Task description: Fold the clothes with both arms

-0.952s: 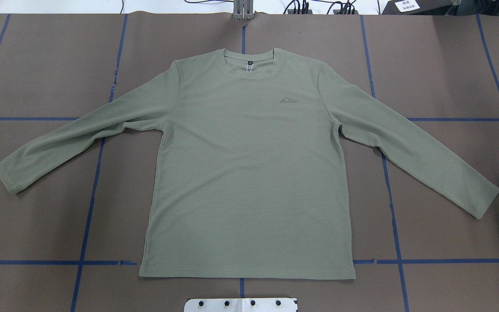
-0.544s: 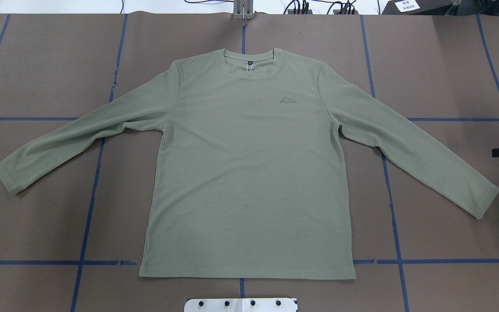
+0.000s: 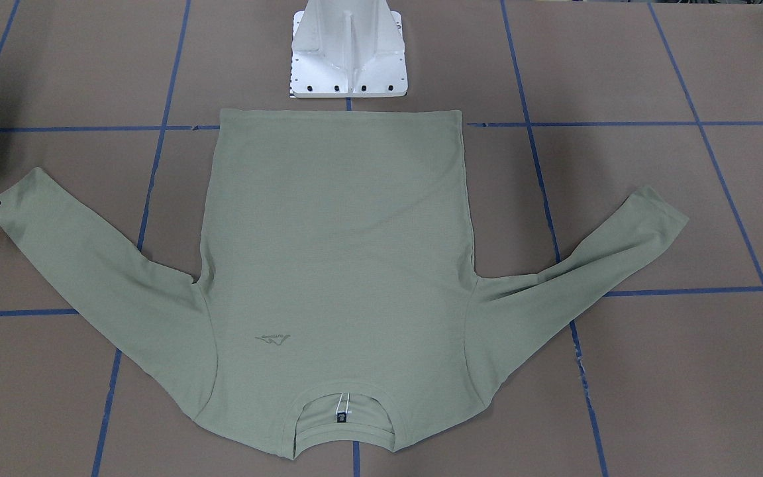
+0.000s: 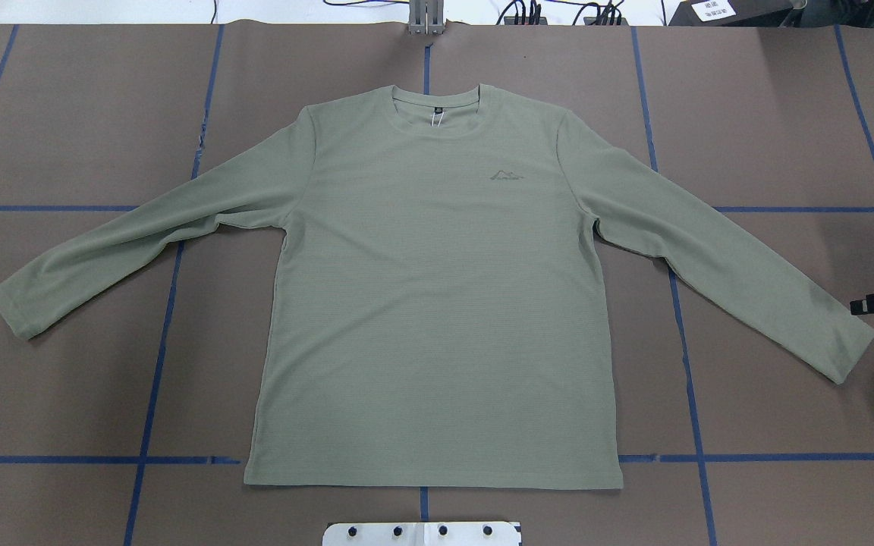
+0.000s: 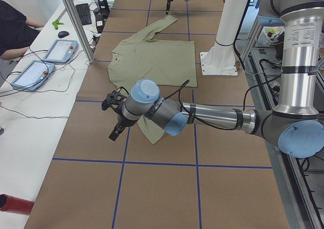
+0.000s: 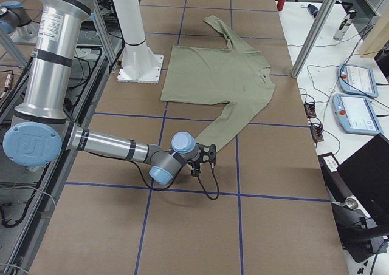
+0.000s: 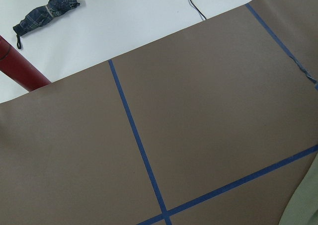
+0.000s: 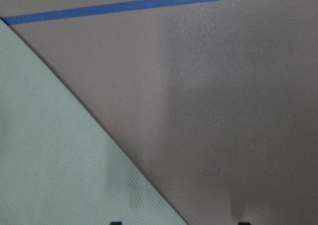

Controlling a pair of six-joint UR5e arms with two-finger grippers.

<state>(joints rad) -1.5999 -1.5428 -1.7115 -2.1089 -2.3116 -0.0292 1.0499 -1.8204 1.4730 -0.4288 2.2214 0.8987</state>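
Observation:
The pale sage-green long-sleeved shirt [image 4: 437, 303] lies flat and face up on the brown table, with both sleeves spread out and its collar away from the robot. It also shows in the front-facing view [image 3: 335, 265]. My right gripper [image 4: 873, 305] hovers low just outside the right cuff [image 4: 847, 349]. In the right wrist view its fingertips [image 8: 115, 223] stand wide apart with the sleeve's edge showing between them. My left gripper [image 5: 115, 128] shows only in the exterior left view, beside the left cuff [image 5: 152, 135]. It is open.
The white pedestal base [image 3: 348, 50] stands just behind the shirt's hem. Blue tape lines cross the table. A red cylinder [image 7: 22, 71] and a folded umbrella [image 7: 47, 14] lie off the table's left end. Tablets [image 5: 58, 49] sit on the side bench.
My right gripper has moved along the table's right edge toward the robot and slightly inward, coming close to the right cuff. The shirt has not moved.

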